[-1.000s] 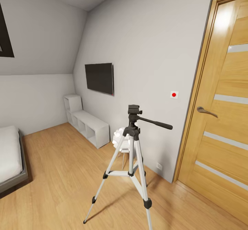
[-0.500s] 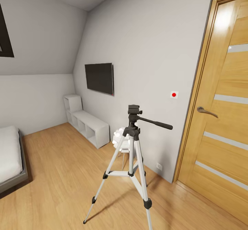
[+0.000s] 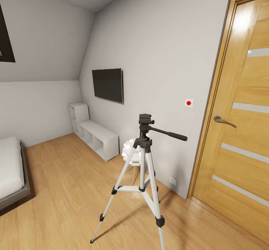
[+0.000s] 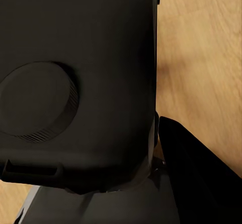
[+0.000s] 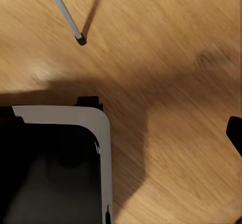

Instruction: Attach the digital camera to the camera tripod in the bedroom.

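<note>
The camera tripod (image 3: 143,167) stands on the light wood floor in the middle of the head view, silver legs spread. Its black head (image 3: 145,119) is bare on top, with the long pan handle (image 3: 168,133) pointing right toward the door. In the left wrist view a black chunky body with a round knurled lens (image 4: 38,100) sits very close; it looks like the digital camera (image 4: 101,43), held in my left gripper, one dark finger (image 4: 199,183) beside it. One tripod leg and its black foot (image 5: 79,39) appear in the right wrist view, along with a dark finger (image 5: 235,132) of my right gripper.
A wooden door (image 3: 243,130) with a lever handle (image 3: 223,121) is at the right. On the wall are a red-dot switch (image 3: 189,102) and a TV (image 3: 108,84). A white shelf unit (image 3: 95,136) and a small white stool (image 3: 132,154) stand behind the tripod. The bed (image 3: 11,171) lies at the left. My base's white-edged corner (image 5: 98,133) is over the floor.
</note>
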